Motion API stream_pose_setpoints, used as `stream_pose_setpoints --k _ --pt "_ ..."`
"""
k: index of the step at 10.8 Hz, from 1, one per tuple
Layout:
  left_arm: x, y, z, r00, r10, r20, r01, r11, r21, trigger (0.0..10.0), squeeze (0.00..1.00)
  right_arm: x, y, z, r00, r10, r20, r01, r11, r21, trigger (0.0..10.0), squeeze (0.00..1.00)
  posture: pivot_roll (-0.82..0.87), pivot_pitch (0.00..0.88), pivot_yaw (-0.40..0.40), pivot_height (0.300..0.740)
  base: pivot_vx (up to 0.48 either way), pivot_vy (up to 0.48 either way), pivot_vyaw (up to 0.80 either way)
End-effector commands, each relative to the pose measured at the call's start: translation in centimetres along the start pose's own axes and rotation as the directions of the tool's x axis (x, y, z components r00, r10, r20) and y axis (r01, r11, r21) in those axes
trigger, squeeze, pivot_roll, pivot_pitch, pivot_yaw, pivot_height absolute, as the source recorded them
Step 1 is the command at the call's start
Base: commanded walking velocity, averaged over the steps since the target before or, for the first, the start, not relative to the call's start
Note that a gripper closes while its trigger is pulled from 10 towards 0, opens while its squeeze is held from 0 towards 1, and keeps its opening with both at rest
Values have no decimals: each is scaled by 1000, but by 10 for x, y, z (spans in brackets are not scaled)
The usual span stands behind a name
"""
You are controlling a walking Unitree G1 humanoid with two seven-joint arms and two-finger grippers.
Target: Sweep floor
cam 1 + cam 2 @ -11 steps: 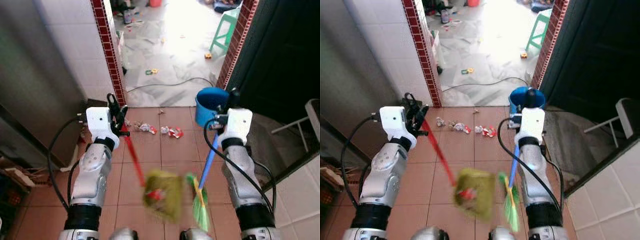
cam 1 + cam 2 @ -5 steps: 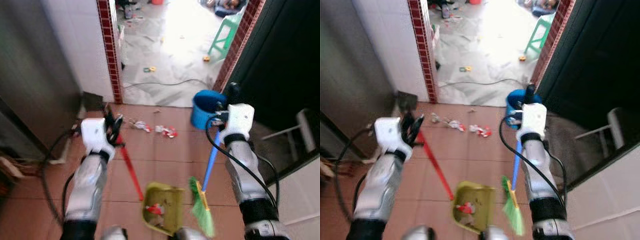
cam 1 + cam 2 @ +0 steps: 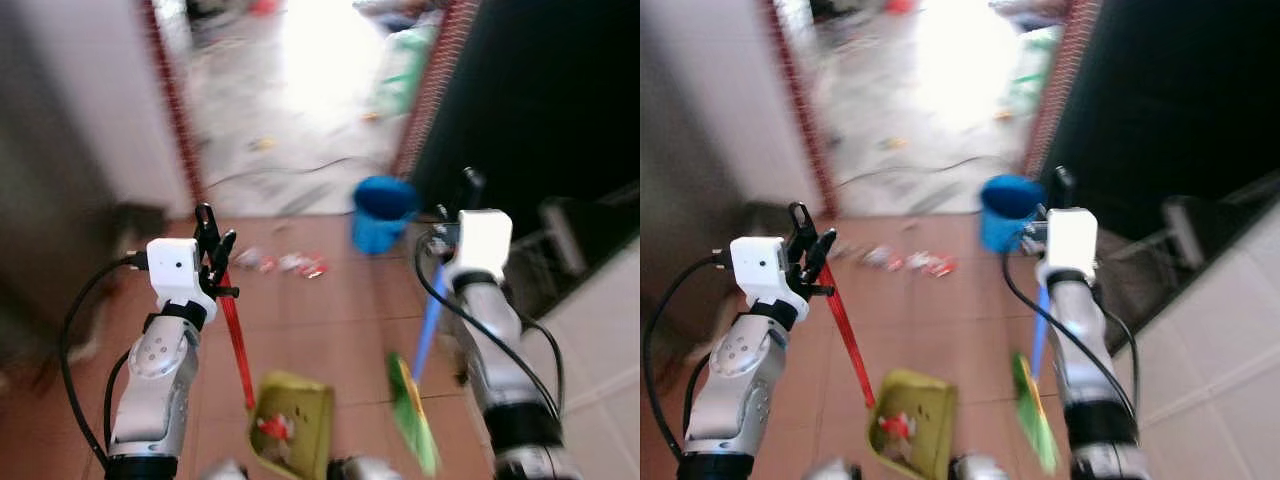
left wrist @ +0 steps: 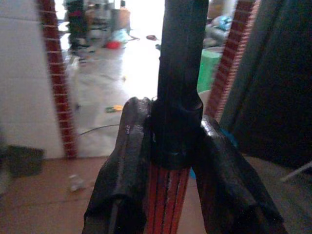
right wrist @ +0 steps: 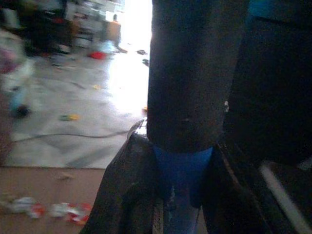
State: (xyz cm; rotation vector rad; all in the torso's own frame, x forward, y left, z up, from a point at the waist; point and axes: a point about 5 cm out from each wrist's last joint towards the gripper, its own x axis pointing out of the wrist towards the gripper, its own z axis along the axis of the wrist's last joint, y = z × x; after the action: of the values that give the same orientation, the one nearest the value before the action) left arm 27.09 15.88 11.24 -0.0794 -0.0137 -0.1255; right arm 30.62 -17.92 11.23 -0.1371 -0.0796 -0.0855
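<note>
My left gripper (image 3: 212, 243) is shut on the red handle (image 3: 236, 340) of a yellow-green dustpan (image 3: 291, 434), which hangs low in front of me with a red scrap inside. My right gripper (image 3: 455, 205) is shut on the blue handle (image 3: 430, 320) of a broom with green bristles (image 3: 413, 412). In the left wrist view the fingers (image 4: 127, 161) clamp the red handle (image 4: 166, 202). The right wrist view has the blue handle (image 5: 179, 170) between the fingers. Red and white litter (image 3: 285, 263) lies on the terracotta tiles ahead.
A blue bucket (image 3: 383, 213) stands by the right side of a doorway edged in red brick. Beyond it a pale floor holds a cable (image 3: 290, 170), small scraps and a green stool (image 3: 405, 62). A white wall is left, a dark opening right.
The camera has swung to the right and the picture is blurred, so bucket and doorway sit further left. Both grippers still hold their handles; dustpan and broom hang much as before.
</note>
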Motion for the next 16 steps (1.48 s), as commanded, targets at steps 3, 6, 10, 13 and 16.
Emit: stream_pose_setpoints --k 3,6,10,13,16 --pt "19 -3 49 985 4 170 3 999 -44 10000 0 -1 -7 9 999 -21 34 22 1000 -22 10000 0 -56 0 -43 740 314 0 0" --pt "30 6 79 965 51 257 -31 996 -79 10000 0 4 -13 7 999 -46 28 47 997 -57 10000 0 -52 0 -46 740 359 0 0" --pt "47 13 124 924 92 371 -43 990 -137 10000 0 3 -6 3 999 -45 15 45 998 -54 10000 0 -55 0 -42 740 402 0 0" --pt "53 16 144 901 114 418 -50 985 -163 10000 0 3 -10 1 998 -67 2 67 995 -68 10000 0 -53 0 -41 740 406 0 -196" --pt "55 19 163 875 142 463 -58 980 -191 10000 0 5 -8 -2 998 -59 -4 59 996 -69 10000 0 -47 0 -47 740 406 0 -702"
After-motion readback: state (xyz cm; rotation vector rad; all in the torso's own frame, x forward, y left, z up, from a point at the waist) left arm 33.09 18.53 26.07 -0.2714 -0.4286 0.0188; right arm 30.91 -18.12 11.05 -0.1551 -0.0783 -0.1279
